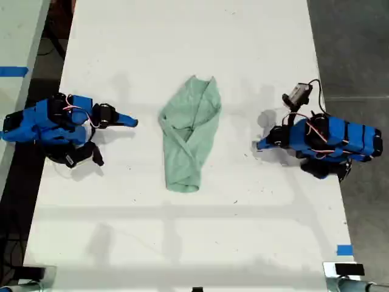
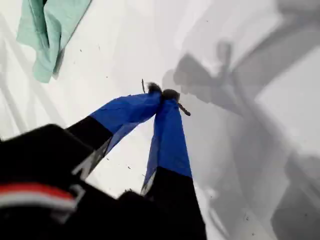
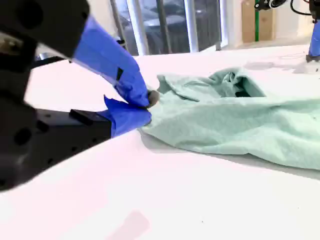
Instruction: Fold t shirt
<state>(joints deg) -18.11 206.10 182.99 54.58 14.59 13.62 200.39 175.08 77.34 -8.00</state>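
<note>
Blue fingers of my second claw [image 3: 145,107] are pinched together, touching the t shirt [image 1: 189,134] at its edge; whether cloth is caught between them I cannot tell. It lies bunched mid-worktop [image 1: 182,243]. My first claw [image 2: 162,97] is closed, empty, well apart. Pulling on such a thin pinch could drag the whole heap instead of folding it.

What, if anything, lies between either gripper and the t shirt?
Nothing visible. Only bare table separates my first gripper from the t shirt; my second gripper sits right beside its edge.
</note>
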